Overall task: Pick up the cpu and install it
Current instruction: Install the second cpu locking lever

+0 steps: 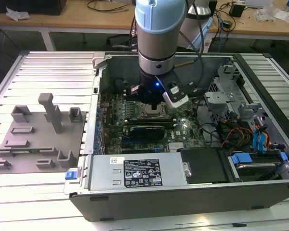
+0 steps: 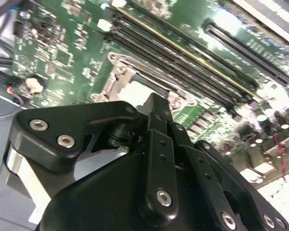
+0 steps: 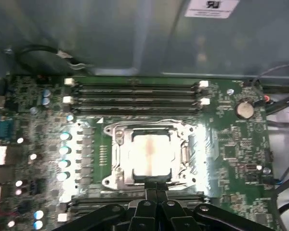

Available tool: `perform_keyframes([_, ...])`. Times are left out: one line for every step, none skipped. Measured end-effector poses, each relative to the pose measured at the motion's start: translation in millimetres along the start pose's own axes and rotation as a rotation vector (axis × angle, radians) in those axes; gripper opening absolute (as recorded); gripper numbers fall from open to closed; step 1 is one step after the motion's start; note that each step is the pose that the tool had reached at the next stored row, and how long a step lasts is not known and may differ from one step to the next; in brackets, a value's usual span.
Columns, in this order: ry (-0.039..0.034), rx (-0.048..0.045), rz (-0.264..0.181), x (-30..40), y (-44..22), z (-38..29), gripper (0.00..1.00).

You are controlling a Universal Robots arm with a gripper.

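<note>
Silver-white metal marks the cpu (image 3: 151,155), which lies flat inside the socket (image 3: 116,159) at the middle of the motherboard (image 3: 231,144), framed on all sides by the socket's bright steel bracket. In the first wrist view the gripper (image 3: 156,188) hangs just at the near edge of the socket, its fingers (image 3: 150,195) drawn together to a narrow tip with no gap visible and nothing seen between them; they appear closed on nothing, clear of the chip. In the second wrist view the same black linkage (image 2: 156,144) stands over the socket frame, with the memory slots (image 2: 192,57) running beyond it. The exterior view places the arm (image 1: 160,29) inside the open case (image 1: 183,199), directly above the board.

Risks, as judged from this state: the chip looks seated, yet whether it sits square on the contacts cannot be told; a slightly tilted cpu would bend contacts if pressed. The fingertip is very close to the bracket, so a small sideways drift could nudge the chip or catch the frame. Loose cables (image 1: 231,134) on the exterior view's right lie near the arm's path.

Containers: the case holds the motherboard, a labelled power supply (image 1: 139,173), drive bays with blue clips (image 1: 241,158), and cabling. The socket holds the cpu. The grey fixture tray (image 1: 33,144) on the ribbed worktop (image 1: 48,67), at the exterior view's left, shows several recesses and posts; no chip is seen in them.
</note>
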State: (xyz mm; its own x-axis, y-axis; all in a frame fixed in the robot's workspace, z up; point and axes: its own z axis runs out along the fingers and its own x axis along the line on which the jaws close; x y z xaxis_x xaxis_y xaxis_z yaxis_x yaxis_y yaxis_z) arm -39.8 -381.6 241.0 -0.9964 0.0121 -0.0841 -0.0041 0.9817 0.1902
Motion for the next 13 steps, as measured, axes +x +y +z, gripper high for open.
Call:
perform_keyframes([-0.0002,0.0008,0.0,-1.7,3.3,0.8,0.11])
perform_keyframes([-0.0003,0.002,0.0,-2.5,6.0,1.4,0.11])
perform_keyframes([-0.0001,0.0078,0.0,-3.4,11.9,2.6,0.11])
perform_keyframes([-0.0002,0.0186,-0.001,-3.6,16.5,3.5,0.11])
perform_keyframes([-0.0002,0.023,-0.001,-3.7,17.3,3.0,0.11])
perform_keyframes([0.0001,0.0253,-0.002,-3.9,17.6,1.5,0.11])
perform_keyframes([0.0,0.027,-0.002,-4.1,18.3,-1.4,0.11])
perform_keyframes([-0.0002,0.0268,-0.002,-4.1,18.3,-1.6,0.11])
perform_keyframes([-0.0003,0.0266,-0.002,-4.1,18.4,-1.6,0.11])
perform_keyframes([-0.0001,0.027,-0.002,-4.1,18.4,-1.8,0.11])
perform_keyframes([-0.0002,0.0268,-0.002,-4.1,18.4,-1.9,0.11])
perform_keyframes([-0.0001,0.0269,-0.002,-4.1,18.4,-2.1,0.11])
perform_keyframes([-0.0001,0.0269,-0.002,-4.2,18.5,-2.2,0.11])
